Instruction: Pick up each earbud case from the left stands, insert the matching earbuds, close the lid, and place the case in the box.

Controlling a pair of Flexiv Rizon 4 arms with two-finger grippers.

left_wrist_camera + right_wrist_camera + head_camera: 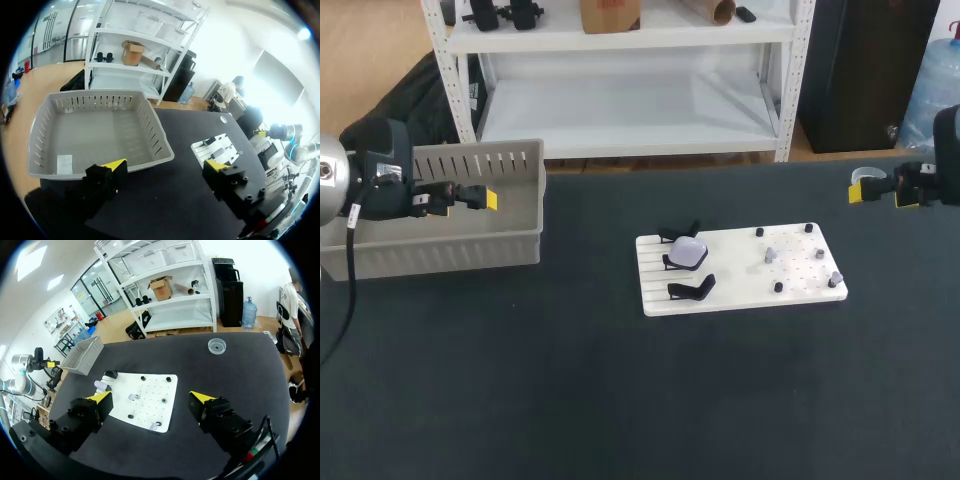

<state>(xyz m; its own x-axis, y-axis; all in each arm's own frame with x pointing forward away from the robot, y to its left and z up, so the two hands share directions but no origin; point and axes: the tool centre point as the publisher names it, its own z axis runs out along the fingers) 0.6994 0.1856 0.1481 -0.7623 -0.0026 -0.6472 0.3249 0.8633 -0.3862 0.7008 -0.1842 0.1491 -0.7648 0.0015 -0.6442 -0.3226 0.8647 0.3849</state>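
— Grey box point(440, 250): where do you see it?
— At the far left of the black table point(570, 400). My left gripper point(165, 167) hangs close by the box. Its fingers are wide apart and hold nothing.
— And the case?
— The case point(688, 251) is pale. It sits on the middle one of three black stands point(692, 289), at the left end of the white board point(740, 295). The board lies near the middle of the table, well apart from the box.
— Is the lid up?
— I cannot tell from here.
— What else is on the board?
— Small dark pegs point(778, 287) and two pale bits point(770, 256), toward the right end. They are too small for me to say what they are.
— And your right gripper?
— My right gripper point(150, 399) is up at the far right of the table, well apart from the board. Its fingers are wide apart too, with nothing in them. A small clear cup point(216, 345) stands on the table ahead of it.
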